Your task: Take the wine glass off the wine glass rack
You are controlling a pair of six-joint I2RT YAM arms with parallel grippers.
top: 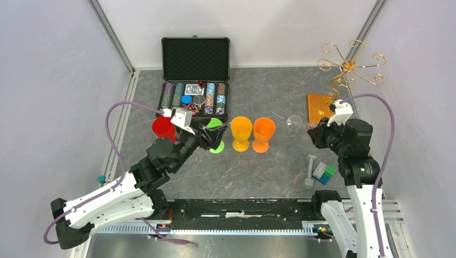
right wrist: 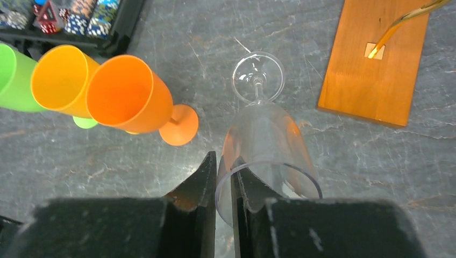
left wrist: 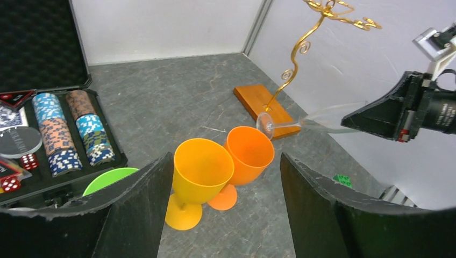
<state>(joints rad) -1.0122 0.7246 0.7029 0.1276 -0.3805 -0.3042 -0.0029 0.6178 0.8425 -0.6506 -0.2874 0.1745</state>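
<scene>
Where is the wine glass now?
In the right wrist view, the wine glass is held at its rim by the fingers of the right gripper, lying sideways between the orange cup and the wooden base of the wine glass rack.

Your left arm (top: 107, 201) wears white shells far behind its jaws and black round joints nearer them. A lilac cable (top: 109, 126) loops up to a white camera block (top: 180, 116) sitting just behind and above the left jaws. Your right arm (top: 365, 215) matches it: white links at the far end, black motor housings close behind the right jaws, a second camera block (top: 341, 112) and a second lilac cable (top: 393, 123). Both pairs of jaws are matte black wedges with chipped, ragged edges; the right jaws show a rust-brown scuff near one inner tip.
</scene>
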